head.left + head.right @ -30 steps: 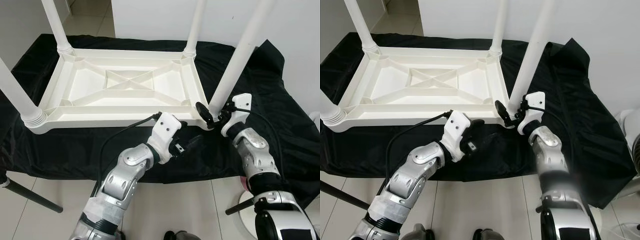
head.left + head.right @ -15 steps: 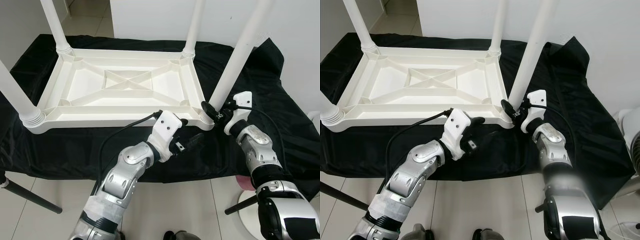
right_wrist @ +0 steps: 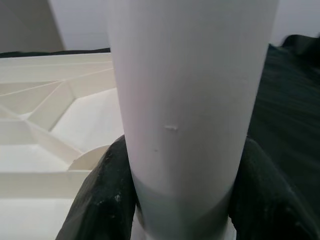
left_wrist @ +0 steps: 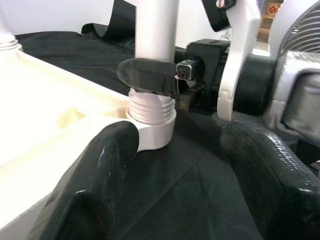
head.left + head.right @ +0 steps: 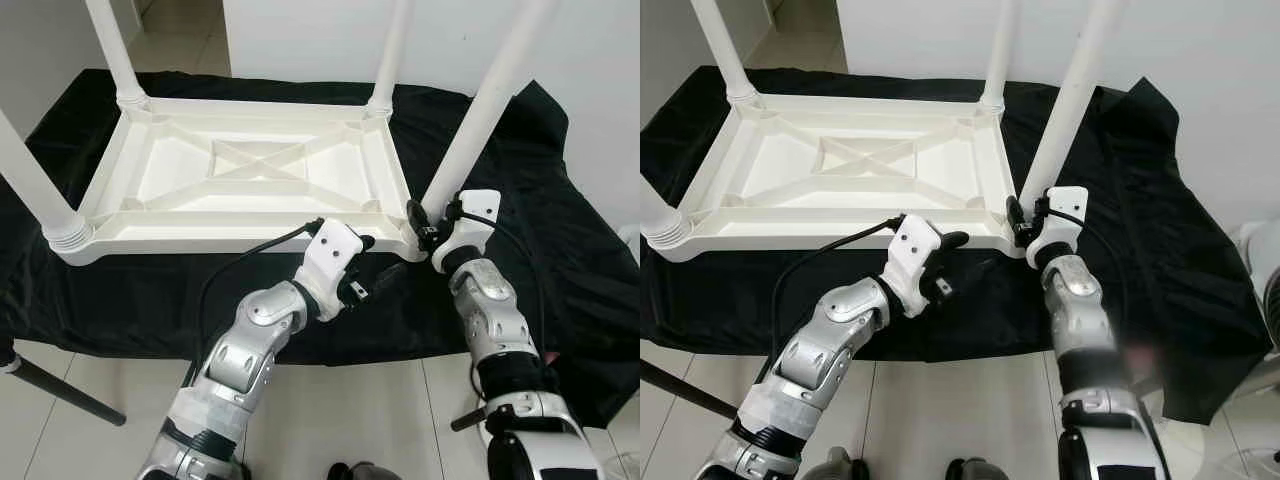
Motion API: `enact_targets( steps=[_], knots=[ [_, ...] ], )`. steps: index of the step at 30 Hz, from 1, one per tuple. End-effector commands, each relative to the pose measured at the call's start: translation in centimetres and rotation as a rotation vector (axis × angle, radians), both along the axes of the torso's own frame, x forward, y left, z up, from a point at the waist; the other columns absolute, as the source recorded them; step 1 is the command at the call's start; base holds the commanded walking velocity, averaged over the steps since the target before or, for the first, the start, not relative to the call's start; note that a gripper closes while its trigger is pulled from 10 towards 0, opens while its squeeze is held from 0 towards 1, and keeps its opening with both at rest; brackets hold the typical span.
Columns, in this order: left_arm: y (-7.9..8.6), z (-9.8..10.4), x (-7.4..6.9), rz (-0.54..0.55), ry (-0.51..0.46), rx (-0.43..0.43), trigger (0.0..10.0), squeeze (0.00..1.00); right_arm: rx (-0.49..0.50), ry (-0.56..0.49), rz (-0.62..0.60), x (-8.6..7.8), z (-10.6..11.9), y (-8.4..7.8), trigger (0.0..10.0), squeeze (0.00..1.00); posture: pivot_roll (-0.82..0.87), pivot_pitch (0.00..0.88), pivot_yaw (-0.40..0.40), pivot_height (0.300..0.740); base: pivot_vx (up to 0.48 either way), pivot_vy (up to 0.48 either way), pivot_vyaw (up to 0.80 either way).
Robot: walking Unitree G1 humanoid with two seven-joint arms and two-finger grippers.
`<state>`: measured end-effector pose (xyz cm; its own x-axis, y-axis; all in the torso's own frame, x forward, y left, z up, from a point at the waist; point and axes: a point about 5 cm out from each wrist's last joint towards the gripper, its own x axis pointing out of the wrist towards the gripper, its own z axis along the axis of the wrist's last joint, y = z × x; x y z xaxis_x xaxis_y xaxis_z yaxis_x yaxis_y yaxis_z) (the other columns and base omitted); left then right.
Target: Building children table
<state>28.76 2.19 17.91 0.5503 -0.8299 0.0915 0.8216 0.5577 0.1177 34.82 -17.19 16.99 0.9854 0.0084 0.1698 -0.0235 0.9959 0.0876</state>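
A: What has just changed?

B: The right end effector (image 5: 424, 226), open beside the near right leg (image 5: 478, 122) a second ago, now clamps its base, just above the threaded collar (image 4: 150, 109). I judge it is about to screw this leg home.

A: And the left end effector (image 5: 372, 276)?

B: Fingers apart, holding nothing, near that corner.

A: The count?

B: One upturned tabletop (image 5: 245, 175) on the black-draped desk (image 5: 560, 200), four legs upright in its corners, two end effectors.

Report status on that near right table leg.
Right hand shut on the near right leg, just above its threaded base. Left hand open, beside the tabletop corner. Four legs standing; nothing in the way.
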Motion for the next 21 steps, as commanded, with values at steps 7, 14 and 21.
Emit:
enact_targets(
  steps=[7,14,21],
  knots=[
    [-0.1,-0.4,0.0,0.012,0.01,0.007,10.0,0.0,0.095,0.084,-0.272,-2.3,-1.6,0.5,10.0,0.0,-0.04,0.1,-0.037,0.74,0.0,0.0,0.0],
    [-0.2,-0.3,0.2,0.017,0.012,-0.004,10.0,0.0,0.064,0.074,-0.303,-4.1,-1.0,2.5,10.0,0.0,-0.05,0.098,-0.034,0.74,0.0,0.0,0.0],
    [-0.2,-0.3,0.2,0.014,0.022,-0.006,10.0,0.0,0.051,0.061,-0.292,-3.8,-0.9,0.7,10.0,1.0,-0.04,0.095,-0.036,0.74,0.0,0.0,0.0]
  ],
)
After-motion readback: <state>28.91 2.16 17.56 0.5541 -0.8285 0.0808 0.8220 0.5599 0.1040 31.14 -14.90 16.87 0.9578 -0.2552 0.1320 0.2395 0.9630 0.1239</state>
